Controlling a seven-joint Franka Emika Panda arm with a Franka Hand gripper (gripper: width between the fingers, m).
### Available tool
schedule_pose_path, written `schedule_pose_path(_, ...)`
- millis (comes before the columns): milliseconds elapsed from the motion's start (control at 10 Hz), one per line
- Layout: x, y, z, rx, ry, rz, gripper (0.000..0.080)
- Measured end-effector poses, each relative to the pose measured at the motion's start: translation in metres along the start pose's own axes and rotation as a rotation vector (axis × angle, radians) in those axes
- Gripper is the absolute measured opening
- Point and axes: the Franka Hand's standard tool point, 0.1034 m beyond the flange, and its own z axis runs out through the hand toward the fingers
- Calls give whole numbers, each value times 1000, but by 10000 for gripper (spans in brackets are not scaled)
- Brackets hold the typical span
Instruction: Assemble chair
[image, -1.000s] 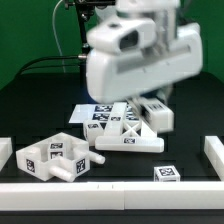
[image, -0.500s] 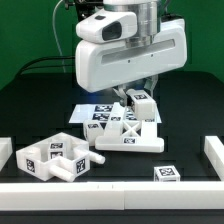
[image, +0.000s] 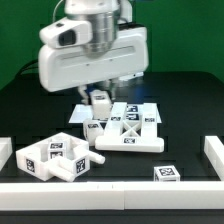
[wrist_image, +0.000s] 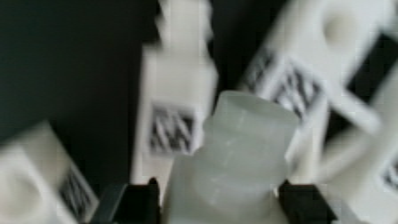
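Chair block (image: 100, 102) with a square tag hangs at the centre of the frame, pinched by the tool (image: 100, 96), close to the X-braced panel (image: 130, 136).

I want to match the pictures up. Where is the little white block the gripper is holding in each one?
Exterior view: the white block hangs under the gripper, near the picture's middle.
Wrist view: big and blurry, between the gripper's fingertips.
Shared landmark: the gripper clamped on it.
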Motion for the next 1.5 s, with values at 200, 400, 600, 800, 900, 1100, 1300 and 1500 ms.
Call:
schedule_pose_path(200, 6, -5, -1, -2, 4, -17, 315)
schedule_pose_path(400, 5, -4, 0, -1, 4, -11, 315)
schedule_pose_path(600, -28, 12, 3, 10, -3, 31, 315)
schedule_pose_path(800, -73, 34, 16, 17, -11, 115, 315)
schedule_pose_path(900, -83, 41, 23, 24, -20, 114, 315)
schedule_pose_path(1100, -91, 53, 39, 28, -25, 124, 315)
schedule_pose_path(1300, -90, 59, 56, 35, -40, 98, 315)
schedule_pose_path(1500, -87, 66, 56, 30, -33, 92, 315)
